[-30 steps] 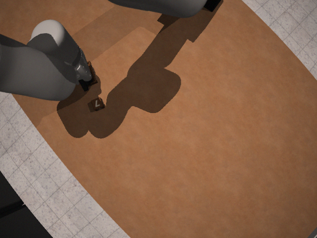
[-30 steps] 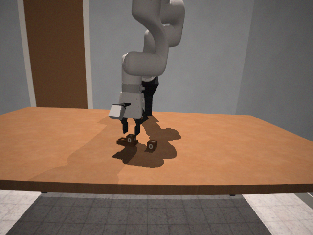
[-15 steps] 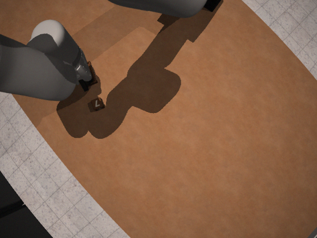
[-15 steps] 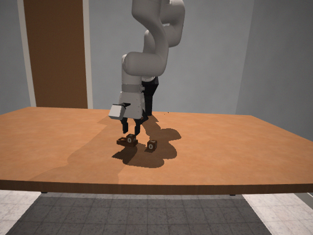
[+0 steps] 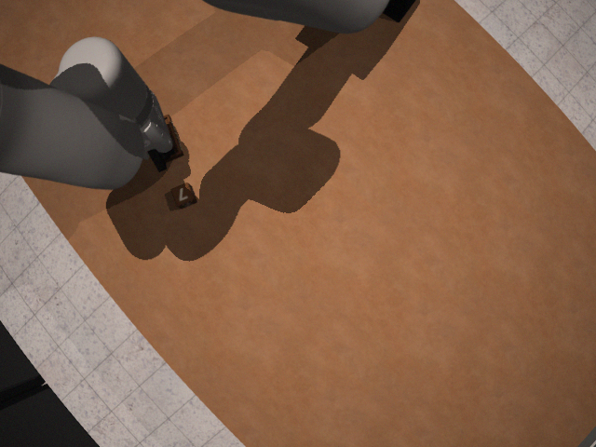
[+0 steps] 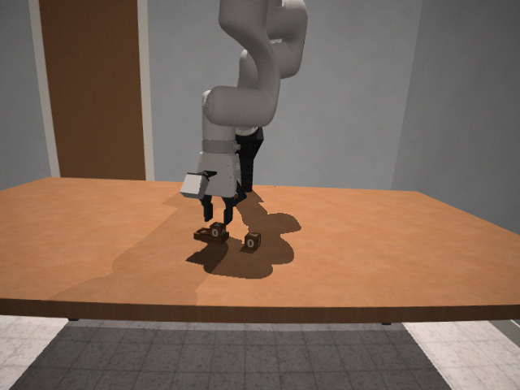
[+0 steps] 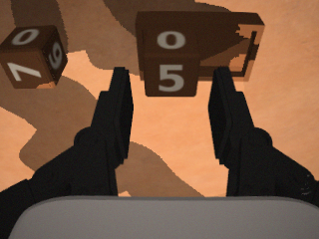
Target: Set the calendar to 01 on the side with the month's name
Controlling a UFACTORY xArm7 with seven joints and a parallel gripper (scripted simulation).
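Orange-brown bench (image 5: 365,269) (image 6: 327,268) (image 7: 284,134); parted, empty fingers (image 5: 157,158) (image 6: 217,213) hang above; in wrist view, loose cube (image 5: 182,195) (image 6: 252,240) (image 7: 33,57) at ten o'clock.

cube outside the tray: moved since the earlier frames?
No. In the top and exterior views, the loose cube keeps its place relative to the table edge.
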